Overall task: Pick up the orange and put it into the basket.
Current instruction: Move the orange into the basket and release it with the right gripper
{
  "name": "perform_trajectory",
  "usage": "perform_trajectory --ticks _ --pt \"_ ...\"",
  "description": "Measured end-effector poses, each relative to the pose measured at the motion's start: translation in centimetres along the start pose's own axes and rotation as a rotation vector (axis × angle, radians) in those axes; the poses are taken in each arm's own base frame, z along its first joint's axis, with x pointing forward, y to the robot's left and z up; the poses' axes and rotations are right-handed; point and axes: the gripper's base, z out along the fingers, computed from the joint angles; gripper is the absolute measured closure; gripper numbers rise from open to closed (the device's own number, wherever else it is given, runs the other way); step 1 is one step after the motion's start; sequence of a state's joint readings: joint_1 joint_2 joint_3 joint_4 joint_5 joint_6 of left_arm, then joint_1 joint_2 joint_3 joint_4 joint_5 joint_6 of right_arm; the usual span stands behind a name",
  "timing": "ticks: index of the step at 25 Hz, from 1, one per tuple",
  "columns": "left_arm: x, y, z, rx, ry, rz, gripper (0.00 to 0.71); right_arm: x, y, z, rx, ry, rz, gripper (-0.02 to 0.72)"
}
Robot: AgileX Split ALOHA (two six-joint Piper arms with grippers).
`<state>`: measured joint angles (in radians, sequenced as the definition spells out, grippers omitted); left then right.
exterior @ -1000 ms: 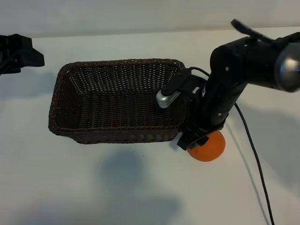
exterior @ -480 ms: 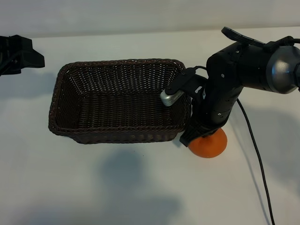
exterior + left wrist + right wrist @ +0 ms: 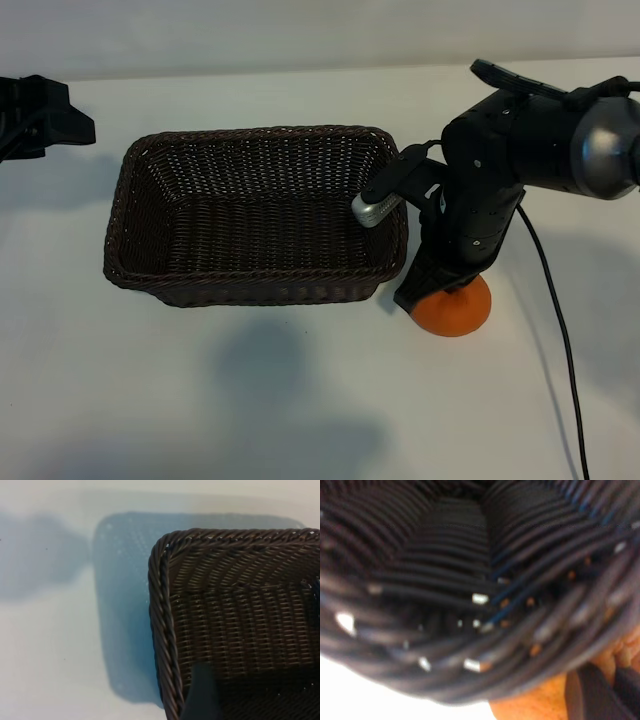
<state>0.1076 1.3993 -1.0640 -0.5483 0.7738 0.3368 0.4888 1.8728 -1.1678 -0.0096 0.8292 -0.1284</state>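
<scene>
Orange (image 3: 455,310) round, beside basket (image 3: 150,270)

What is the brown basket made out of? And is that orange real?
The basket looks like dark brown woven wicker: you can see rows of thin strands and a braided rim, slightly shiny. The orange has a dull, matte orange skin; whether it is real fruit or a plastic or foam copy can't be told from its look.

Orange (image 3: 455,312) sits on table beside upright wicker basket (image 3: 150,270).
</scene>
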Motion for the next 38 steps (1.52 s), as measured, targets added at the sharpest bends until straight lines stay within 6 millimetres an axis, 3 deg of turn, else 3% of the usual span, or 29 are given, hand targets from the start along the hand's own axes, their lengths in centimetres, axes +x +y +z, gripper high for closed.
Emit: perform_trajectory --ticks 3,18,26,31,38 --pt "0.0 0.0 0.0 0.000 0.001 -0.002 0.118 0.1 0.0 -1.3 0.005 -0.027 0.005 0.659" --pt "0.0 0.0 0.0 0.002 0.005 -0.001 0.118 2.2 -0.8 -11.2 0.140 -0.255 0.032 0.659" --pt "0.1 0.0 0.0 0.003 0.008 -0.001 0.118 0.0 -0.5 -15.8 0.092 -0.440 0.052 0.659" --pt "0.1 0.0 0.0 0.003 0.009 -0.001 0.118 -2.1 0.4 -16.3 -0.017 -0.517 -0.007 0.659" --pt "0.1 0.0 0.0 0.004 0.012 0.000 0.118 -5.7 1.3 -13.6 -0.152 -0.567 -0.085 0.659"
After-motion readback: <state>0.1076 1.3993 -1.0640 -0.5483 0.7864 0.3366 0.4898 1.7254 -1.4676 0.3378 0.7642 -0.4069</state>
